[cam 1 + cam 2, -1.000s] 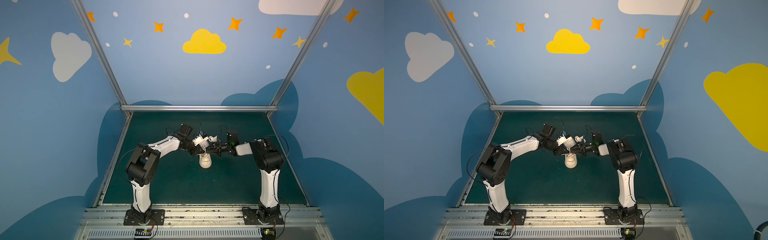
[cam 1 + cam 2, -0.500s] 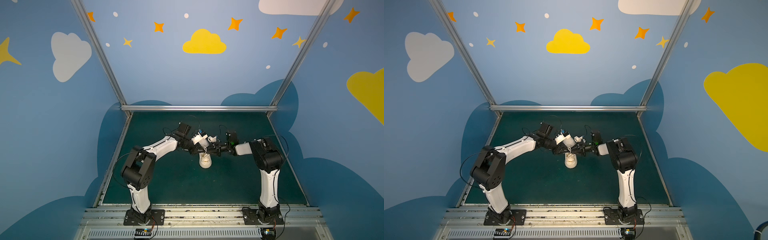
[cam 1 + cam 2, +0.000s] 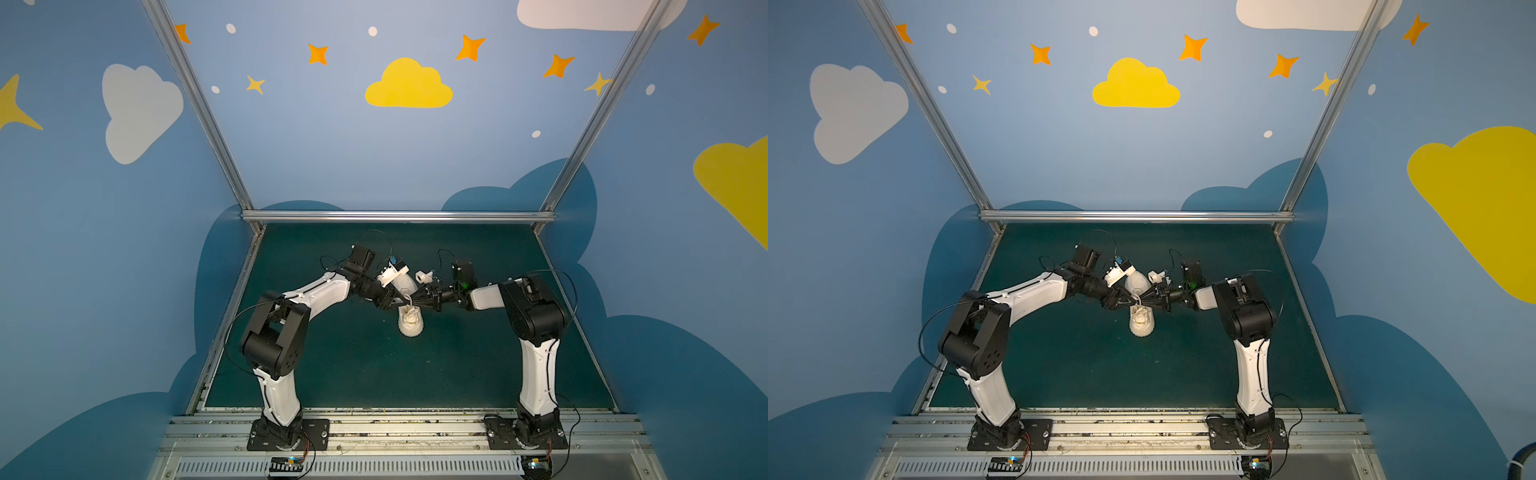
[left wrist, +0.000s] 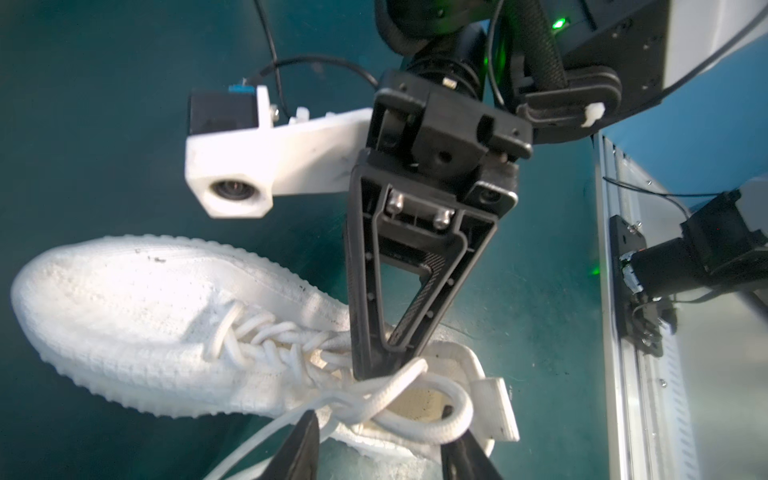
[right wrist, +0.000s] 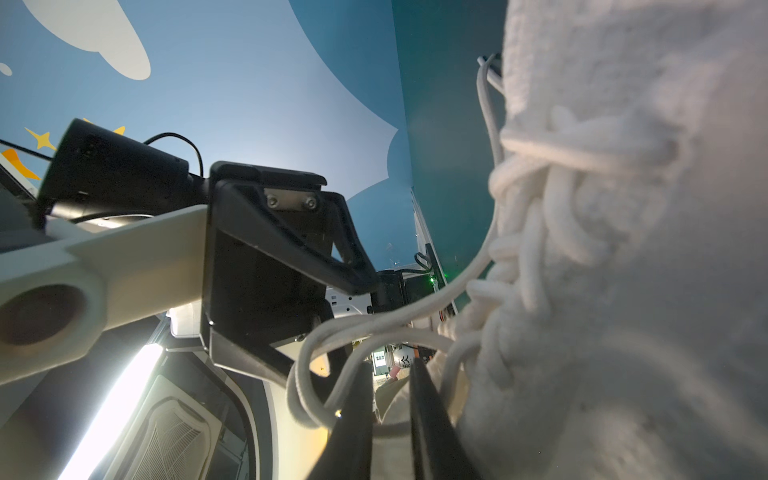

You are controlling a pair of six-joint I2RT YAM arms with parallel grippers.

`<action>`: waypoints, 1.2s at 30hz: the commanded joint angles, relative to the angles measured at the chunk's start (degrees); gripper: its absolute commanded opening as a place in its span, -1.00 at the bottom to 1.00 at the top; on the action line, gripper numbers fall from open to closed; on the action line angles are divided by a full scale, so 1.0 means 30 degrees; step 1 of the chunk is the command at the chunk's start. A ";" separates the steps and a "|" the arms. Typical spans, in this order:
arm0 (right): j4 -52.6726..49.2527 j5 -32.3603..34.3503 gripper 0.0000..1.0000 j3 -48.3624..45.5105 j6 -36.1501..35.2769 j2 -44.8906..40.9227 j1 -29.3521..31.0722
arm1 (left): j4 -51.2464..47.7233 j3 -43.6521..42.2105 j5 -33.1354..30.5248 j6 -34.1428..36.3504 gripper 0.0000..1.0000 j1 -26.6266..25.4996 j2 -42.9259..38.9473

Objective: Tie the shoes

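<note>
Single white shoe (image 3: 410,326) mid-worktop (image 3: 332,365), long axis 12-to-6 in both top views, toe at 12, heel at 6. Both claws over the collar end, coming in from 9 and 3, tips nearly meeting.

On left claw (image 4: 380,451): fingers (image 4: 305,446) apart, straddling the crossed laces (image 4: 415,399), gripping nothing.

On right claw (image 4: 368,370): fingers nearly together, apparently pinching one lace strand at the tips.

Key relation: loose loop right in the left gap, just off the right tips, so left arm nearer for the regrip.

Judging as mid-knot, bow not yet formed. Probably calls for closing left on the loop and drawing toward 9, across the shoe axis, against the right hold.

Risk: strand slipping, shoe dragging.
</note>
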 commanded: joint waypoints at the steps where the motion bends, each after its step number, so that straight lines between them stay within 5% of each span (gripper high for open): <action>1: -0.0297 -0.0291 -0.66 0.0457 -0.0298 -0.0185 0.0067 | 0.0003 -0.0297 0.0716 -0.0393 0.03 0.0347 -0.0719; 18: -0.2364 -0.0600 -0.74 0.0976 -0.1756 -0.0287 0.0174 | 0.0867 -0.0014 0.2778 -0.1758 -0.12 0.0630 0.0326; 36: -0.3719 -0.0582 -0.74 0.1189 -0.2905 -0.0117 -0.0089 | -0.0388 0.2850 0.0957 -0.3037 -0.07 -0.0039 0.2220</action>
